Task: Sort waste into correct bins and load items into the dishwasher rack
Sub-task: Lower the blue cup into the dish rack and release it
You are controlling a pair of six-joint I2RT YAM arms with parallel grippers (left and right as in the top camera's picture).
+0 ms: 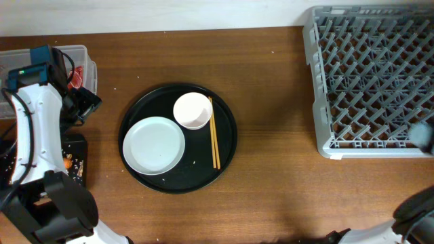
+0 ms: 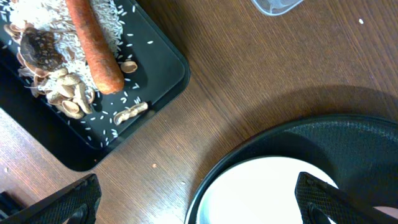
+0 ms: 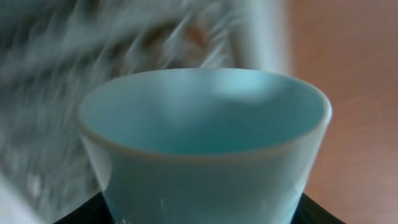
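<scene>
The round white plate (image 1: pixel 154 144), the small white bowl (image 1: pixel 192 110) and the wooden chopsticks (image 1: pixel 214 132) lie on the round black tray (image 1: pixel 224 159). My left gripper (image 1: pixel 83 106) is open and empty. In the left wrist view its jaws (image 2: pixel 199 208) hover over the table and the plate's (image 2: pixel 267 193) right rim. The shallow black bin (image 2: pixel 168 74) holds rice (image 2: pixel 37 12), a carrot (image 2: pixel 93 43) and a dark food bit (image 2: pixel 40 48). My right gripper (image 3: pixel 199 214) holds the pale blue cup (image 3: pixel 205 137), at the grey dishwasher rack's (image 1: pixel 373 74) front right corner (image 1: pixel 424 135).
The clear plastic tub (image 1: pixel 85 54) stands at the back left with a red wrapper (image 1: pixel 76 74) inside; its corner shows in the left wrist view (image 2: pixel 277 5). The black bin (image 1: pixel 76 163) sits in front of it. Bare wood lies between tray and rack.
</scene>
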